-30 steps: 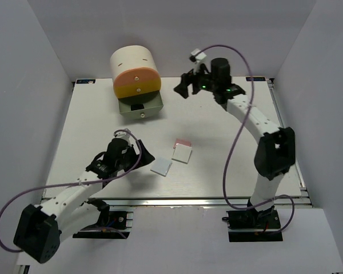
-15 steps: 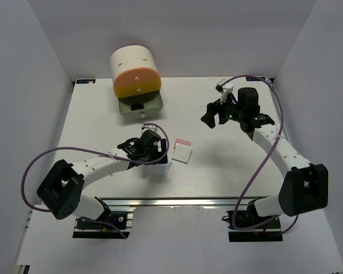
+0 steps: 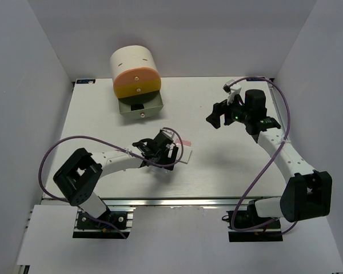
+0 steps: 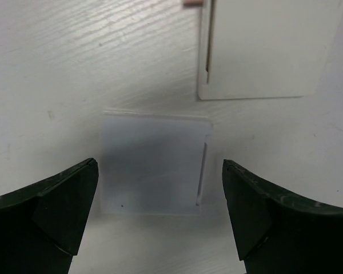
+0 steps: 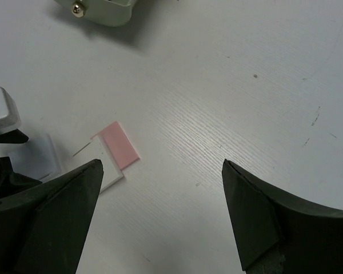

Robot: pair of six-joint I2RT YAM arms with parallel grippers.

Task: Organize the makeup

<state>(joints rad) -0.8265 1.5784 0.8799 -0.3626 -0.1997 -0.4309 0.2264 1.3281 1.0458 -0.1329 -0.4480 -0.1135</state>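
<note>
Two white squares and a pink square lie mid-table. My left gripper [image 3: 166, 153] is open and hangs right over the nearer white square [image 4: 154, 162], which lies flat between its fingers and is hidden under it in the top view. The other white square [image 4: 263, 48] lies just beyond, overlapping the pink square [image 3: 186, 142]. My right gripper [image 3: 217, 116] is open and empty, held above the table to the right; its view shows the pink square [image 5: 120, 145] and both white squares [image 5: 106, 168]. Discs, compact and stick are out of view.
A cream cylinder with orange-yellow drawer fronts [image 3: 135, 71] stands at the back left. Its lowest grey-green drawer [image 3: 140, 107] is pulled open with something dark inside. White walls close in the table on three sides.
My left gripper has moved a little to the right and now sits over the nearer white square. My right arm has moved from the back centre out to the right.
</note>
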